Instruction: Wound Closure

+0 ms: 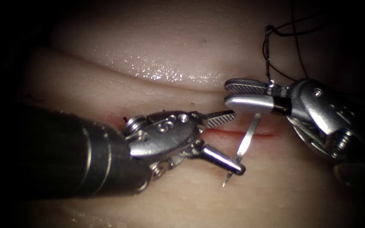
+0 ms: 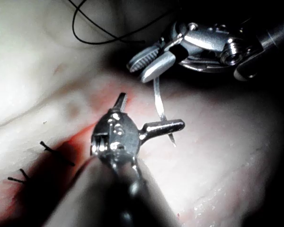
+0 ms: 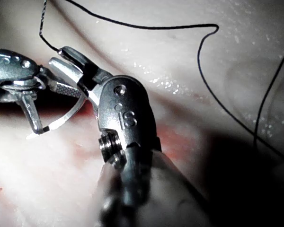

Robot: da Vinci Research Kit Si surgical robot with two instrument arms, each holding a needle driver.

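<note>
Endoscope view: on the pale, wet tissue [image 1: 182, 55] the thin red cut [image 1: 237, 133] runs between the tools. The right arm's steel tool [image 1: 233, 95] clamps the curved silver needle [image 1: 245, 145] at its rear end; the needle hangs above the cut, out of the tissue. The left arm's steel tool [image 1: 233, 139] gapes, holding nothing, its lower jaw touching the needle near the tip.

Left wrist view: dark stitch ends [image 2: 52, 151] sit beside the cut.

Right wrist view: black thread [image 3: 199, 56] loops across bare tissue.

Pale, moist pork-belly tissue [image 1: 157, 63], glossy with wet highlights along the fold, smooth-skinned, streaked by thin red fluid [image 1: 233, 132] in the cut. Polished silver metal left needle driver [image 1: 229, 141], jaw faces cross-hatched and rough, shaft matt dark. Bright steel right needle driver [image 1: 239, 95], same knurled inner face. Slim curved steel needle [image 1: 245, 145], mirror-smooth. Fine black thread [image 1: 294, 31], matt.
</note>
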